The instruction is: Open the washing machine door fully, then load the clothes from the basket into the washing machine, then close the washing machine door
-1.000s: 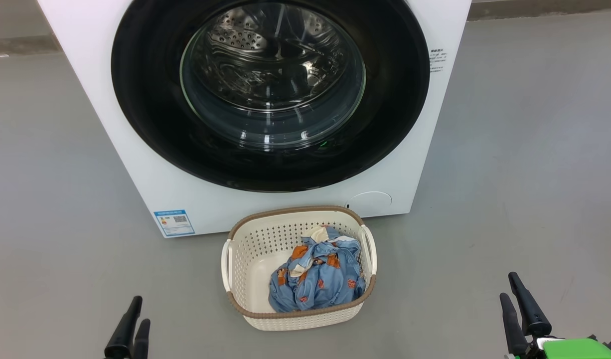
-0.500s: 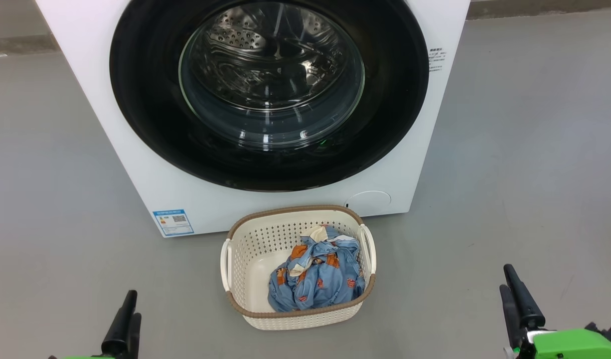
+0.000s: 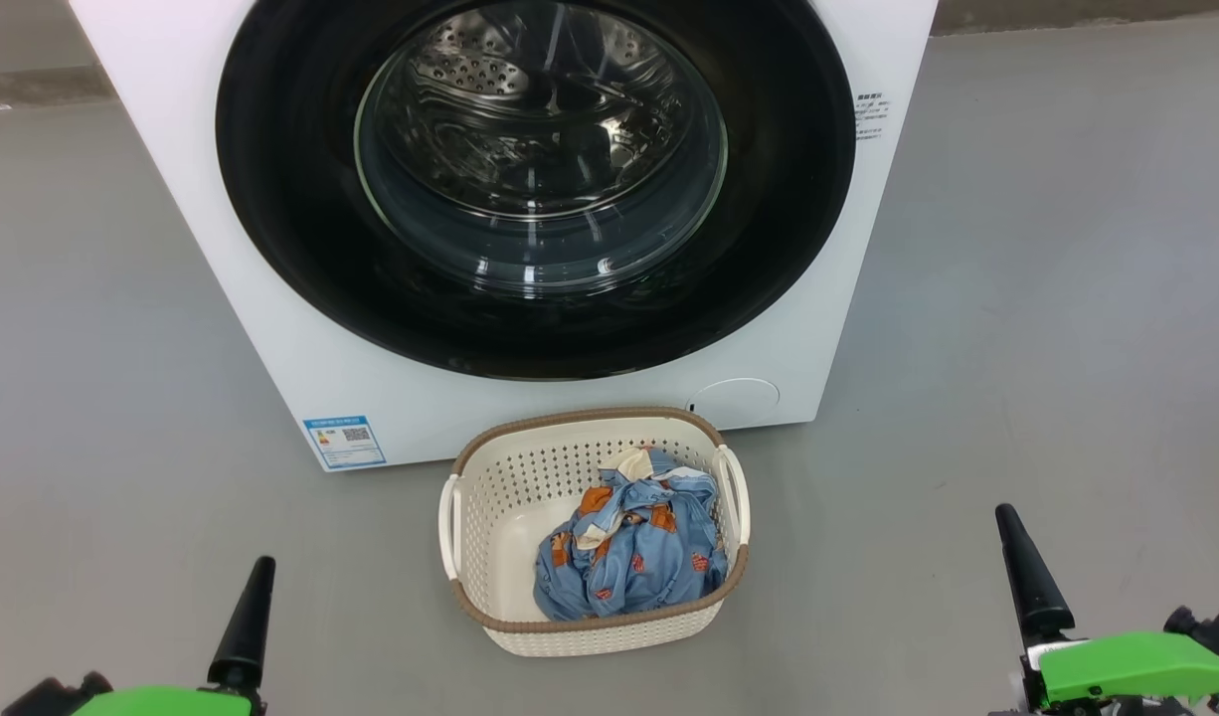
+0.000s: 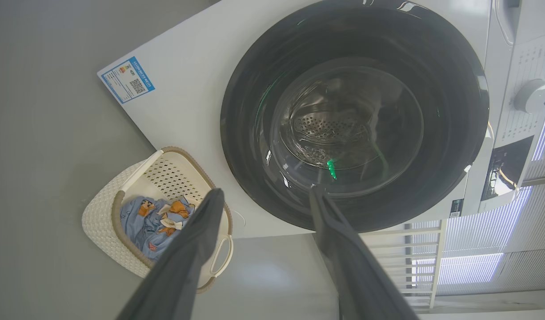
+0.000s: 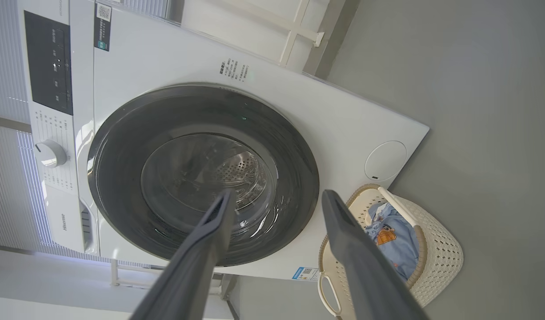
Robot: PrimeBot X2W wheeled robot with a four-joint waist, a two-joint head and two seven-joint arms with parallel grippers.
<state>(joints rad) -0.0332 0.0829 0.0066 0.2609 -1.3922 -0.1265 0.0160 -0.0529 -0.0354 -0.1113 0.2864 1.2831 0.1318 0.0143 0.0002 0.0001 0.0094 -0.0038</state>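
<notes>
While washing machine door (image 3: pixel 535 189) stays shut on washing machine (image 3: pixel 271 328), I note both arms raised since a second ago. Left gripper (image 4: pixel 267 191) and right gripper (image 5: pixel 278 193) sit higher in head view, green wrists now showing. Both claws spread wide, holding nothing. Clothes (image 3: pixel 634 557) unmoved, bunched in basket (image 3: pixel 530 477) on floor just before machine. I judge reach toward door beginning; opening not yet done.

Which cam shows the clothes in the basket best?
Head view: the clothes lie unobstructed in the basket, seen from above. Both wrist views show them sideways, smaller, partly behind a dark finger.
</notes>
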